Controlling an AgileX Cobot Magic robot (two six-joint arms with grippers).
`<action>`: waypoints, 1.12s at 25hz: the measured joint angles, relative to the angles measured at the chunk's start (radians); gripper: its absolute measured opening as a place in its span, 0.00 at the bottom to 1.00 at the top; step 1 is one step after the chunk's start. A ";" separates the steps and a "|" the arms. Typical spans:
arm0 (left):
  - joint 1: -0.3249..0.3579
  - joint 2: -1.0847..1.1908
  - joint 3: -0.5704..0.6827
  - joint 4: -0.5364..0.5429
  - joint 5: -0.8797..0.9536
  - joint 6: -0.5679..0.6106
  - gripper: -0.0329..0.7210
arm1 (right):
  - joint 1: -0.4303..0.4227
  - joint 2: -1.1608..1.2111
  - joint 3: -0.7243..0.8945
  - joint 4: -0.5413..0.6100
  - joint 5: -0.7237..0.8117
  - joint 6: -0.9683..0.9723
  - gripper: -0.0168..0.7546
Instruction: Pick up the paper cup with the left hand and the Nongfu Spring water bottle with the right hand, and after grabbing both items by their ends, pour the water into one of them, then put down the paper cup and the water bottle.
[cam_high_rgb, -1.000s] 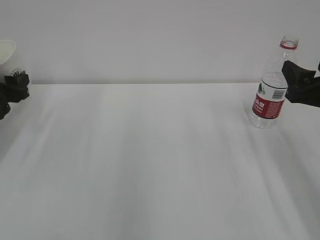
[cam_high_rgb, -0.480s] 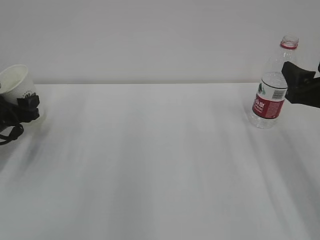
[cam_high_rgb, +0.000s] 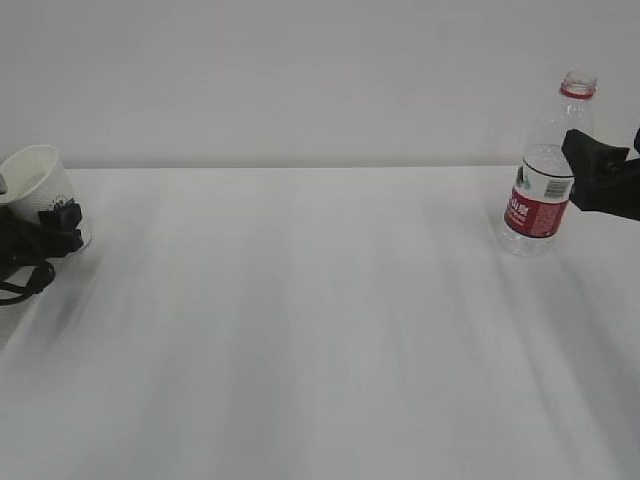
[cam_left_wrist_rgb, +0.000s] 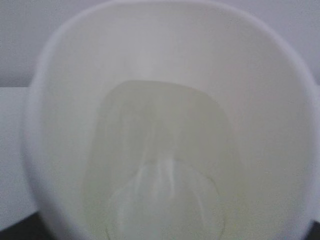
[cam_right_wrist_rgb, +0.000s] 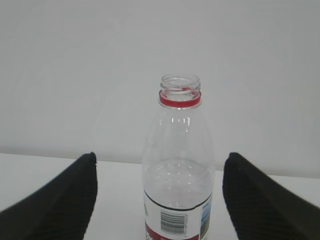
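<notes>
Left end effector: you have it at the far left edge of the exterior view, black jaws clamped around the lower half of the paper cup.
Paper cup: it leans a little, mouth up and tipped toward the left edge, and it sits low at the counter; you cannot tell from here whether its base touches the surface.
Cup interior: your left wrist view is filled by the cream inside of the cup, with a faintly yellowish pool of water at the bottom.
Left cables: a loose black loop hangs beneath the left end effector.
Right end effector: jaws stand wide, one black finger on each side of the Nongfu Spring water bottle, with a clear gap to the bottle on both sides in your right wrist view.
Right end effector position: in the exterior view it comes in from the right edge at the height of the bottle's shoulder, above the red label.
Nongfu Spring water bottle: it stands upright on the counter at the far right, near the back edge, uncapped, red neck ring showing, white band above the dark red label.
Bottle contents: the upper part looks clear and empty; you cannot tell what is behind the label.
Spacing: cup and bottle are well apart, at opposite ends of the white counter.
</notes>
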 joint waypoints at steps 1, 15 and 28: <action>0.000 0.005 -0.002 -0.003 -0.005 0.000 0.64 | 0.000 0.000 0.000 0.000 0.002 0.000 0.78; 0.000 0.010 -0.002 -0.009 -0.022 0.000 0.64 | 0.000 0.000 0.000 0.000 0.006 0.000 0.78; 0.000 0.010 -0.002 -0.014 -0.017 0.000 0.95 | 0.000 0.000 0.000 0.000 0.006 0.000 0.78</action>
